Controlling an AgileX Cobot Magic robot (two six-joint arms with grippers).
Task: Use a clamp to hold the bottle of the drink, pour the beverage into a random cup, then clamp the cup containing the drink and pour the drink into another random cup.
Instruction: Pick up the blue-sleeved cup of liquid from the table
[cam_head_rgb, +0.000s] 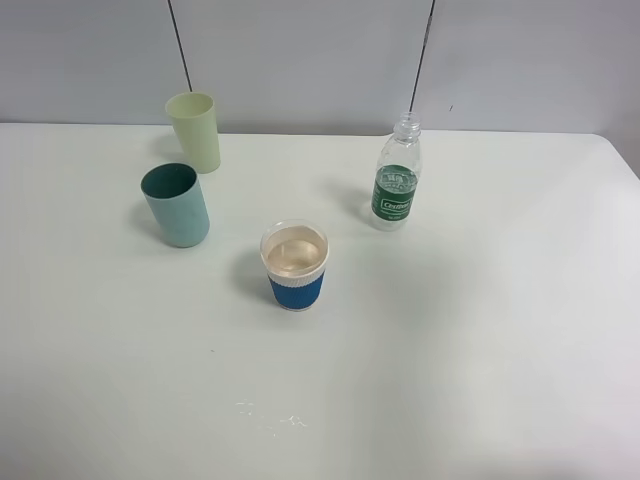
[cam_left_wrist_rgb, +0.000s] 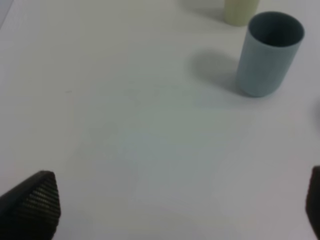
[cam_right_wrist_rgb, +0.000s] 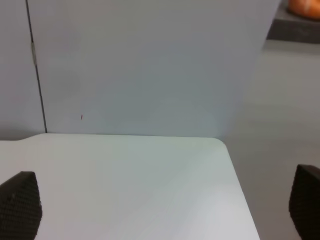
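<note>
A clear plastic bottle (cam_head_rgb: 397, 184) with a green label and no cap stands upright at the back right of the white table (cam_head_rgb: 480, 340). A white cup with a blue sleeve (cam_head_rgb: 295, 266) stands in the middle, pale liquid inside. A teal cup (cam_head_rgb: 176, 204) (cam_left_wrist_rgb: 267, 54) and a pale yellow-green cup (cam_head_rgb: 195, 130) (cam_left_wrist_rgb: 240, 11) stand at the back left. Neither arm shows in the high view. My left gripper (cam_left_wrist_rgb: 182, 202) is open over bare table short of the teal cup. My right gripper (cam_right_wrist_rgb: 162, 210) is open, facing the table's far right corner, nothing between its fingers.
A grey wall (cam_head_rgb: 320, 60) with two thin dark cables runs behind the table. A few small white specks (cam_head_rgb: 280, 420) lie near the front edge. Past the table's right edge, the right wrist view shows floor and an orange object (cam_right_wrist_rgb: 304, 7) on a shelf.
</note>
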